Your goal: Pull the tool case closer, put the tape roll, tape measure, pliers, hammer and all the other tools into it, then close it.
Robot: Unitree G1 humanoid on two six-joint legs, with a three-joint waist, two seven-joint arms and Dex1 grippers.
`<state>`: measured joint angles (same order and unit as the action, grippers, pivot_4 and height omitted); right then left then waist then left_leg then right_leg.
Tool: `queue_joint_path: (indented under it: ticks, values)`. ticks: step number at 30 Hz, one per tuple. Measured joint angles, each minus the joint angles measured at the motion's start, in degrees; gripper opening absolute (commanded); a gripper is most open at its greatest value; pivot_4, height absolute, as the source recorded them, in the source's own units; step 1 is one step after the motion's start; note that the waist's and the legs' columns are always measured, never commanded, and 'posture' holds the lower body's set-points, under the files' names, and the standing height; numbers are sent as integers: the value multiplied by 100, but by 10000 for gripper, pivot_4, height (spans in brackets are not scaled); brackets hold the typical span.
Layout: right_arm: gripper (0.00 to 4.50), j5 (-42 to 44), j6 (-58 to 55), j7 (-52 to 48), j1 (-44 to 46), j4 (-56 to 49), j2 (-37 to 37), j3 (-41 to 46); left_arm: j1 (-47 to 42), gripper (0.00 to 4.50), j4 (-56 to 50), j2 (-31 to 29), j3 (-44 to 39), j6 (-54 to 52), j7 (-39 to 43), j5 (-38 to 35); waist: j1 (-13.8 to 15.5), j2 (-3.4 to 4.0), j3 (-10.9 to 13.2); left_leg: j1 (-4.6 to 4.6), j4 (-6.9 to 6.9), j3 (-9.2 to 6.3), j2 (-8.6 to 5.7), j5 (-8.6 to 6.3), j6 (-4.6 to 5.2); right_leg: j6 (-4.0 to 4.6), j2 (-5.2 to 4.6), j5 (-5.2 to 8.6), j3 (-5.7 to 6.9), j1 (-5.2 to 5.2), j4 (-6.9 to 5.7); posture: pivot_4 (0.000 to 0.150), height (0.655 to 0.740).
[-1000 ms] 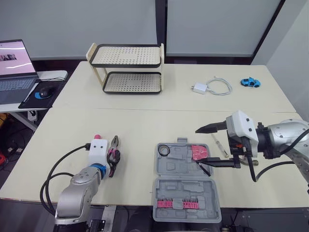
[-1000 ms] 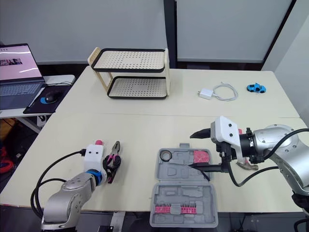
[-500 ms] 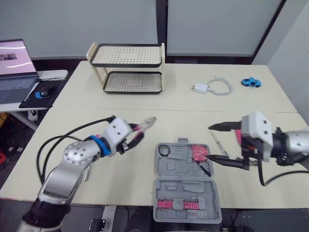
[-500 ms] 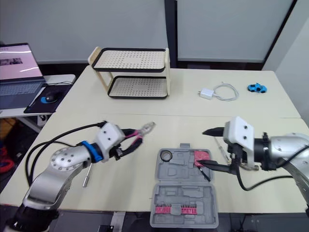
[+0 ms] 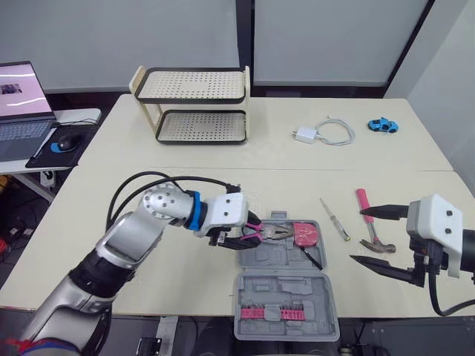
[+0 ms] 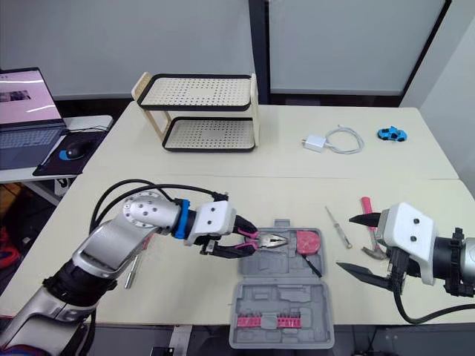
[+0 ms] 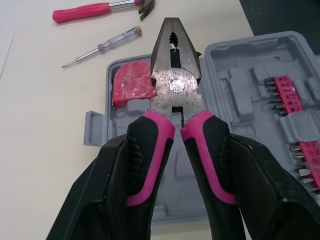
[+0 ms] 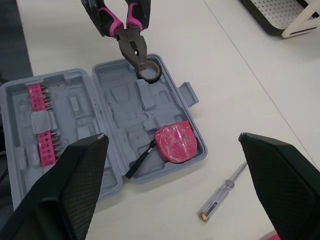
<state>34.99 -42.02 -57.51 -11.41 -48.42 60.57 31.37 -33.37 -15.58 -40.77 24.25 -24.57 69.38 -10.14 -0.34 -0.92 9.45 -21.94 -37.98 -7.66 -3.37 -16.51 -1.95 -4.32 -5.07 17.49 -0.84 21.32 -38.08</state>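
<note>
well, left fingers (image 7: 117, 195) clamp the pliers (image 7: 175, 85) over the tool case (image 5: 286, 297) (right fingers (image 8: 280, 175) apart).

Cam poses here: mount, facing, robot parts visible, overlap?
Eye views: head stereo pair, forward-down over beige table; both arms, left gripper, right gripper show.
Left wrist view: left wrist, along its black fingers gripping pink-handled pliers above the open grey plastic tool case.
Right wrist view: right wrist, between its spread fingers, down onto case.
Both wrist views share: pliers, case, red tape measure.
</note>
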Motion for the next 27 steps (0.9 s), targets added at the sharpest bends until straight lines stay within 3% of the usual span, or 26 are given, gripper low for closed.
queue_joint_path:
  ticks: [5, 8, 16, 22, 27]
  values:
    - [45000, -233, -133, 487, 489, -91, 154, -1091, -174, 25065, -31, 74, 263, -486, -11, 166, -47, -1, 1, 2, 2, -4, 1, 0, 0, 0, 5, 0, 3, 1, -3, 1500, 7400]
    - [45000, -364, -355, 884, 1225, -82, 81, -2068, -226, 25065, -68, 74, 354, -747, -23, 249, -88, -1, 1, 2, 0, -6, 3, 1, -2, 0, 4, 0, 2, 1, -2, 1500, 7400]
    - [45000, -1074, -837, 1482, 2841, 366, -866, -4633, -261, 25065, -163, 128, 450, -1012, -150, 404, -123, -4, 2, -4, 0, -8, 4, 14, -25, -1, -2, 0, -1, 8, -1, 1500, 7400]
    - [45000, -1629, -830, 1608, 3415, 978, -1387, -5457, -267, 25065, -192, 173, 474, -1008, -202, 474, -120, -4, 2, -5, -1, -9, 3, 15, -25, -1, -2, 0, -1, 10, -2, 1500, 7400]
    - [45000, -1842, -775, 1545, 3525, 1222, -1551, -5639, -268, 25065, -183, 177, 478, -997, -233, 509, -125, -4, 2, -4, -1, -9, 2, 15, -25, -1, -2, 0, -1, 11, -4, 1500, 7400]
